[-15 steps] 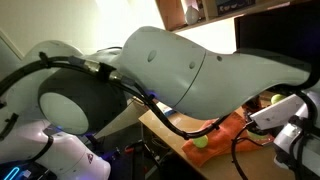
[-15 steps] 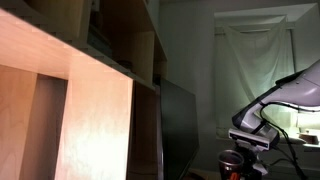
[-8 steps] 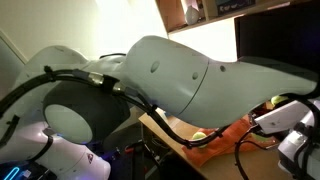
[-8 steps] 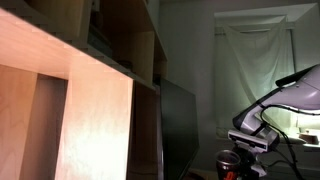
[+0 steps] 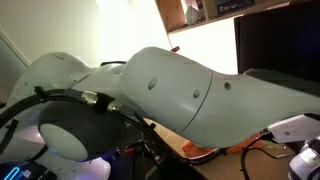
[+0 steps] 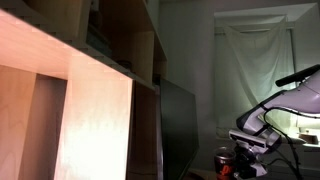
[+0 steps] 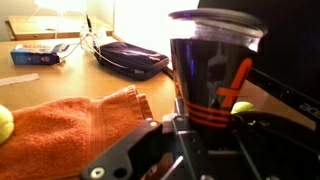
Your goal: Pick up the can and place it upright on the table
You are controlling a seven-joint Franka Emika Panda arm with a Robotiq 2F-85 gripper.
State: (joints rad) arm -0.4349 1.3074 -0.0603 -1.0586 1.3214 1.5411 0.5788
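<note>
In the wrist view a dark can (image 7: 215, 70) with orange stripes stands upright between my gripper's fingers (image 7: 215, 132). The fingers close on its lower part. Its base is hidden behind the gripper, so I cannot tell whether it touches the light brown wooden table (image 7: 90, 80). In an exterior view my gripper (image 6: 243, 160) hangs low at the lower right, with the can dim beside it. In an exterior view my arm (image 5: 190, 90) fills most of the picture, and only a bit of the wrist (image 5: 300, 135) shows at the right edge.
An orange cloth (image 7: 80, 125) lies just left of the gripper. A yellow-green ball (image 7: 243, 107) sits right of the can, another at the left edge (image 7: 4, 122). A black pouch (image 7: 135, 58) and a blue-white box (image 7: 40, 52) lie further back. A dark monitor (image 6: 178, 130) stands nearby.
My arm has swung lower and to the right in an exterior view, now covering the orange cloth and ball seen earlier. The gripper end has dropped slightly.
</note>
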